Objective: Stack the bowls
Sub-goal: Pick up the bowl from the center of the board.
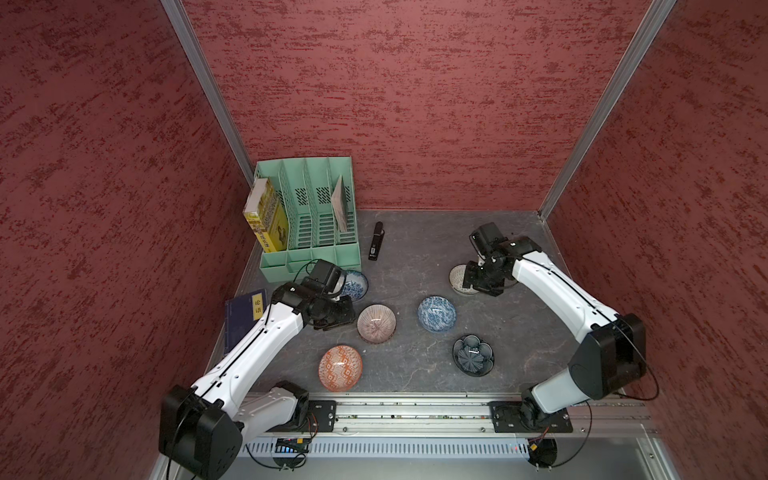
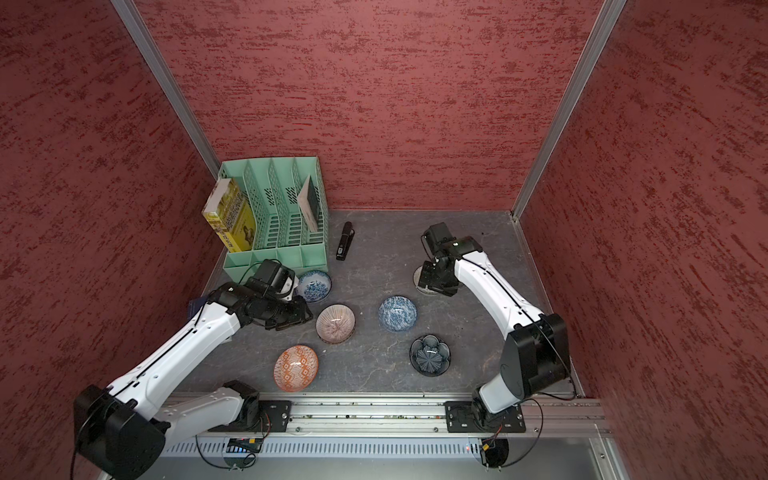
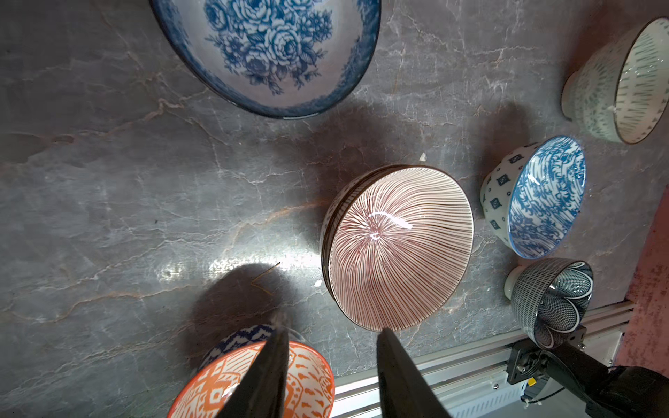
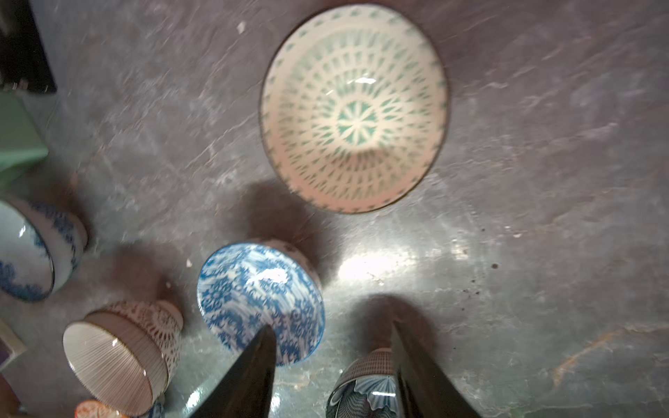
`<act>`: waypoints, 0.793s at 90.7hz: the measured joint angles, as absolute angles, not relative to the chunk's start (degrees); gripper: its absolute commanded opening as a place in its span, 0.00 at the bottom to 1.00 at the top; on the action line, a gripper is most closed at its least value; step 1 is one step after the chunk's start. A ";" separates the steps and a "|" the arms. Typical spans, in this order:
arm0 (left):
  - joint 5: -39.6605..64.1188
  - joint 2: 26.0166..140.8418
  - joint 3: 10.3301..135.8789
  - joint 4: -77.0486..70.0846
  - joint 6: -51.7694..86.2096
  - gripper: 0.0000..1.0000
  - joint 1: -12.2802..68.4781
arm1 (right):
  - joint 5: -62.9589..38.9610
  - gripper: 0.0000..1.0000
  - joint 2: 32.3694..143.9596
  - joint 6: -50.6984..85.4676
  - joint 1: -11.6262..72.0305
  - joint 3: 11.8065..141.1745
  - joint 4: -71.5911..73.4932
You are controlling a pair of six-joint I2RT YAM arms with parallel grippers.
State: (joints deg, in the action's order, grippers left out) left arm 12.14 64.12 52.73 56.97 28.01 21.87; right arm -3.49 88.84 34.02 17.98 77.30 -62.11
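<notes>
Orange bowl [image 1: 340, 368], geometric pattern, at front of grey table [image 1: 415, 257]; striped bowl [image 1: 376, 324], pinkish, nested in a second one, just behind it; rose bowl [image 1: 355, 284], blue on white, back left; blue bowl [image 1: 436, 313] central; flower bowl [image 1: 473, 355], dark, front right; cream bowl [image 1: 456, 276], green lattice, back right. Left fingers [image 3: 268, 369] apart, empty. Right fingers [image 4: 253, 369] apart, empty.

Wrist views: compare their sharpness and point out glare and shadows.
Right wrist view: motion-blurred, the cream lattice bowl soft-edged, a bright glare patch on the table beside the blue-white bowl. Left wrist view: sharp, table veins crisp, a glare streak and a dark shadow beside the pinkish striped bowl; frame edges look stretched.
</notes>
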 measured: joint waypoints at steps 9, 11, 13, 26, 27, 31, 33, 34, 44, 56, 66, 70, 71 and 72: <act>12.91 64.12 52.73 56.99 27.94 0.44 21.26 | -3.33 0.42 89.86 34.11 13.82 76.99 -60.12; 13.08 64.12 52.73 56.99 27.90 0.44 21.10 | -3.36 0.42 90.37 34.24 13.02 76.99 -59.55; 13.21 64.12 52.73 56.99 27.77 0.44 20.95 | -3.38 0.42 90.85 34.26 12.38 76.99 -59.16; 13.72 64.12 52.73 56.97 27.57 0.44 20.29 | -3.42 0.35 96.31 34.26 9.72 77.19 -56.84; 13.76 64.12 52.73 56.97 27.57 0.44 20.29 | -3.42 0.34 96.73 34.20 9.61 77.19 -56.73; 13.89 64.12 52.73 56.97 27.55 0.44 20.23 | -3.40 0.32 98.28 34.24 9.28 77.19 -56.29; 13.96 64.12 52.73 56.97 27.55 0.44 20.21 | -3.40 0.32 99.18 34.22 9.06 77.19 -56.07; 14.00 64.12 52.73 56.97 27.55 0.44 20.21 | -3.40 0.31 99.48 34.26 8.97 77.19 -55.96; 14.22 64.12 52.73 56.95 27.55 0.44 20.14 | -3.46 0.29 102.13 34.24 8.54 77.19 -54.68; 14.50 64.12 52.73 56.95 27.51 0.44 19.79 | -3.66 0.24 103.66 34.20 8.12 77.19 -53.65; 14.57 64.12 52.73 56.93 27.46 0.44 19.53 | -3.73 0.23 103.74 34.04 8.03 77.19 -53.08; 14.66 64.12 52.73 56.90 27.38 0.44 19.51 | -3.77 0.22 103.74 34.04 8.03 77.17 -52.88; 14.68 64.12 52.73 56.90 27.38 0.44 19.51 | -3.79 0.22 103.74 34.02 8.03 77.17 -52.84; 14.70 64.12 52.73 56.90 27.35 0.44 19.51 | -3.81 0.22 103.77 34.02 8.03 77.14 -52.80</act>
